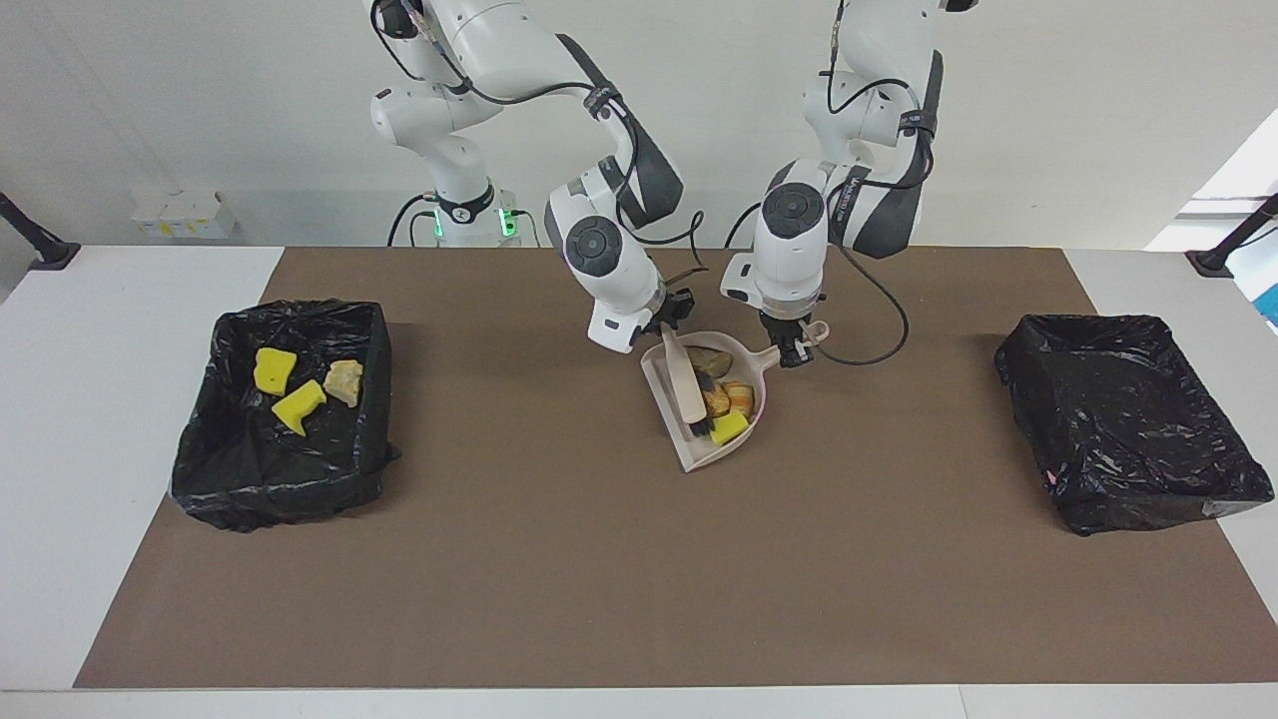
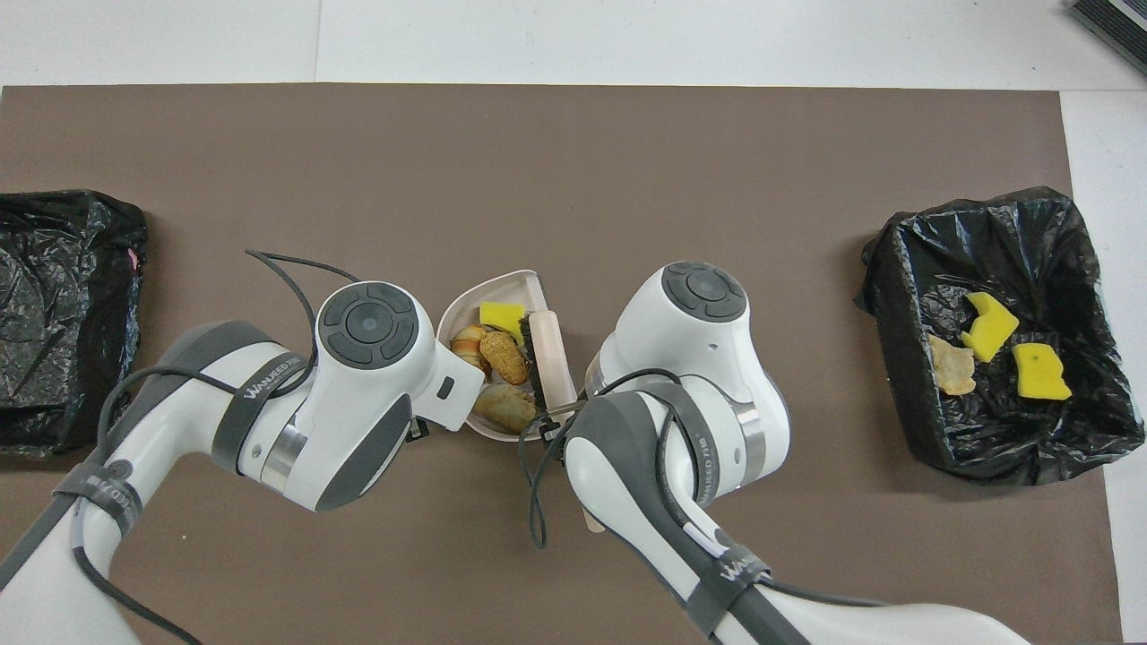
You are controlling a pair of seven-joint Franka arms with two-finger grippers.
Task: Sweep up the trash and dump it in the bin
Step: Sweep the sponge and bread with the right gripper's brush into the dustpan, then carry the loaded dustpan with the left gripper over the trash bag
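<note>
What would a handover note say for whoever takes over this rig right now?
Left gripper: shut on the dustpan handle, pan on the mat mid-table.
Right gripper: shut on the brush, whose bristles are inside the pan.
Trash: four scraps in the dustpan; three scraps in the lined bin at the right arm's end. The bin at the left arm's end holds none.
Done: no loose scraps left on the mat.
Left: withdraw brush, lift pan, dump it in a bin.
</note>
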